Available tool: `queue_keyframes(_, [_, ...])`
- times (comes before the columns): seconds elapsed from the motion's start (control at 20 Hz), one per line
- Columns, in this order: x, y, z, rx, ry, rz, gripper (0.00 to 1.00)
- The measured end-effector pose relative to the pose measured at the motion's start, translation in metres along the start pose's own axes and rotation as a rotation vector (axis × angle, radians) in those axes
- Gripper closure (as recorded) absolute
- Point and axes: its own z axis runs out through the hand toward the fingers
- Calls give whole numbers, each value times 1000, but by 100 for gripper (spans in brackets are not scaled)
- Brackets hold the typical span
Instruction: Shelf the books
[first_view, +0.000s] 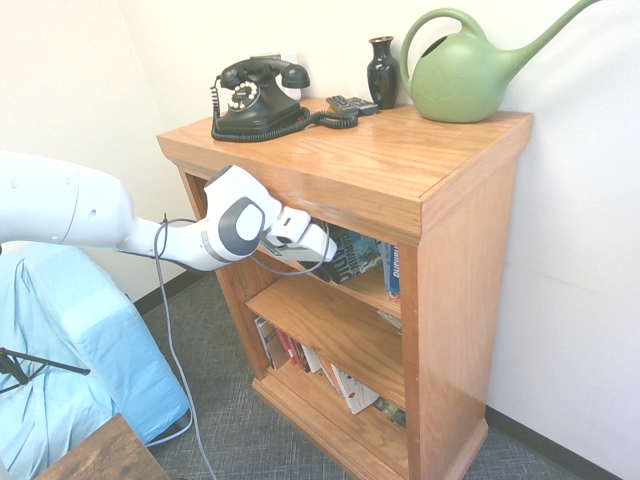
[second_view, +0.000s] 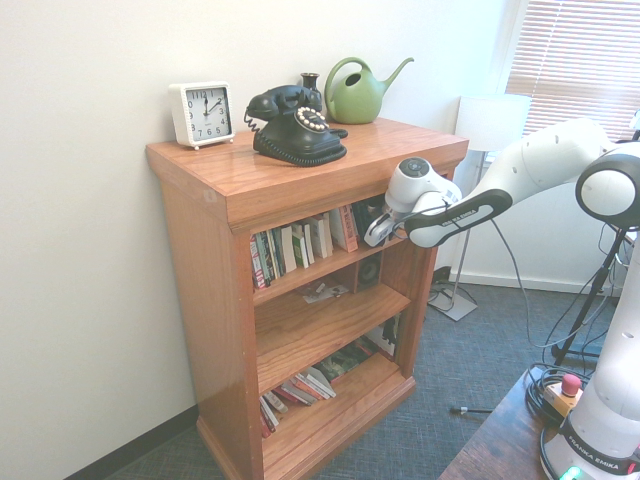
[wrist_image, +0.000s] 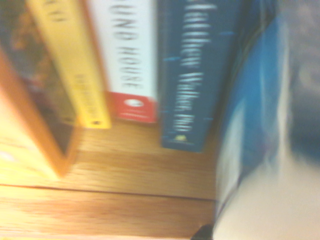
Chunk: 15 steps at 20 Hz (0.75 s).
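Tool (first_view: 329, 252) is gripping paperback (first_view: 350, 257), which is leaning inside bookcase (first_view: 465, 270) above top shelf (first_view: 370, 289). Good seating: turning paperback upright, sparing neighbouring spines (wrist_image: 185, 100), releasing once base is resting flat.

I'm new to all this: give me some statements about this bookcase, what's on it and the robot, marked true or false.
1. The watering can is green. True.
2. The clock stands on the bottom shelf. False: it stands on top of the bookcase.
3. The robot's gripper is at the top shelf's opening. True.
4. The telephone is white. False: it is black, with a pale dial.
5. There are books on the bottom shelf. True.
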Motion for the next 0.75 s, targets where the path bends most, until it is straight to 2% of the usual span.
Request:
queue_keyframes(0.4, [-4, -1, -6, 1, 12, -22, 0])
queue_keyframes(0.75, [-57, 13, -42, 18, 12, -41, 0])
